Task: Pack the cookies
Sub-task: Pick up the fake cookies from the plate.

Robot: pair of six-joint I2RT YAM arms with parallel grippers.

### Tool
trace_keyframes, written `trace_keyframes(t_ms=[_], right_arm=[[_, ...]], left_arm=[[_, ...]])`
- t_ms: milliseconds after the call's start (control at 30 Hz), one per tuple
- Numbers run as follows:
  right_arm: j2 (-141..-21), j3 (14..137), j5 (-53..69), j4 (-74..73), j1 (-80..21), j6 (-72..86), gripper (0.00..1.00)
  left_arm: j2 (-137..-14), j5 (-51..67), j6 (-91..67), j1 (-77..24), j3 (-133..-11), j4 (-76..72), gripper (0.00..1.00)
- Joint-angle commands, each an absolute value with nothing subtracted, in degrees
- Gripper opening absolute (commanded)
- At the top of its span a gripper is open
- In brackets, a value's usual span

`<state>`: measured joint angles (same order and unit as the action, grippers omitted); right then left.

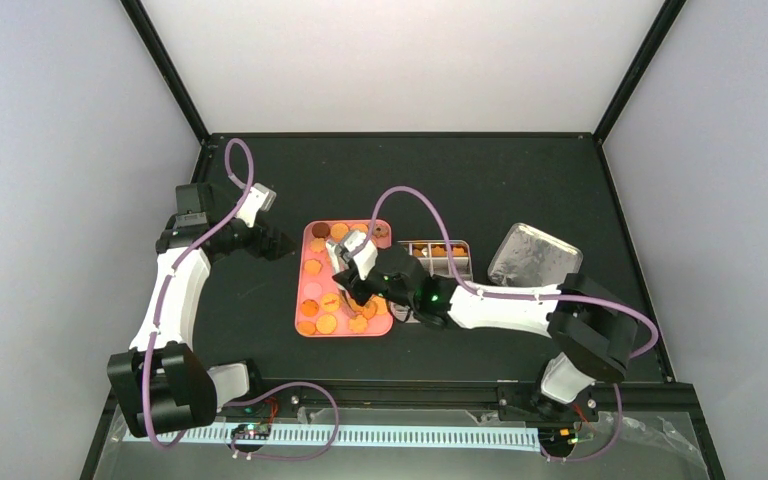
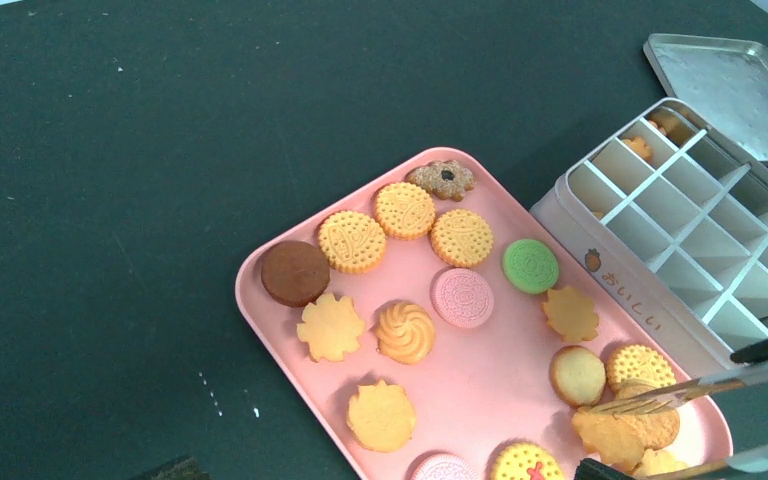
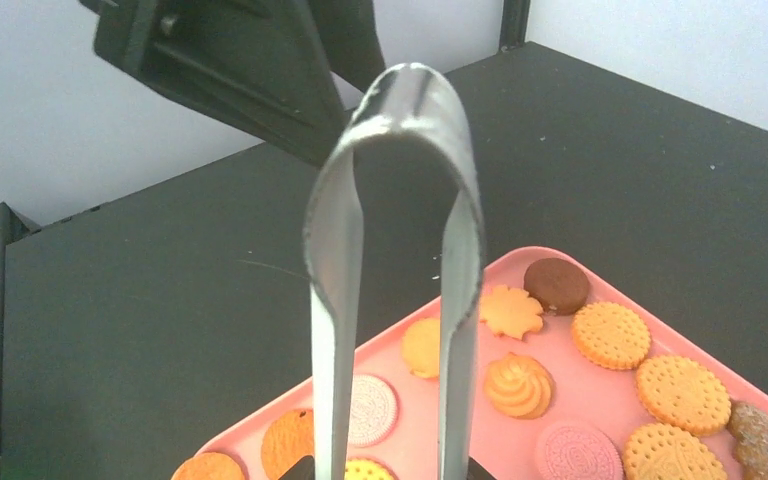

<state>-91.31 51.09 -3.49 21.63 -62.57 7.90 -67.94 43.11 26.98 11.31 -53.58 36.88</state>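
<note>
Several cookies [image 2: 405, 331], mostly orange with pink, green and brown ones, lie on a pink tray [image 2: 500, 375] [image 1: 300, 280]. My right gripper [image 3: 390, 470] [image 1: 358, 288] is shut on metal tongs [image 3: 400, 200], whose looped end rises in front of the right wrist camera. The tongs' tips [image 2: 625, 404] rest at an orange cookie [image 2: 620, 435] in the tray's corner nearest the box; whether they pinch it I cannot tell. My left gripper [image 1: 278, 245] hovers open left of the tray, holding nothing.
A white tin with dividers [image 2: 690, 240] [image 1: 440, 262] stands right of the tray, with a few cookies [image 2: 640, 148] in its far compartments. Its silver lid [image 1: 532, 255] [image 2: 735, 80] lies further right. The table is black.
</note>
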Motion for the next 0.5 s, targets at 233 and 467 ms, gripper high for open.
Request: trace_keyframes(t_ms=[233,467], right_arm=[[-94.1,53.4,-11.4,22.2,-66.4,3.4,0.35],[-95.4,55.1,-12.8,21.1,-66.5,2.5,0.27]], left_arm=[[-67.6,43.6,27.9,11.9,-56.2,37.6,0.98],[-67.2,43.4,28.1,11.9,-56.2,37.6,0.98]])
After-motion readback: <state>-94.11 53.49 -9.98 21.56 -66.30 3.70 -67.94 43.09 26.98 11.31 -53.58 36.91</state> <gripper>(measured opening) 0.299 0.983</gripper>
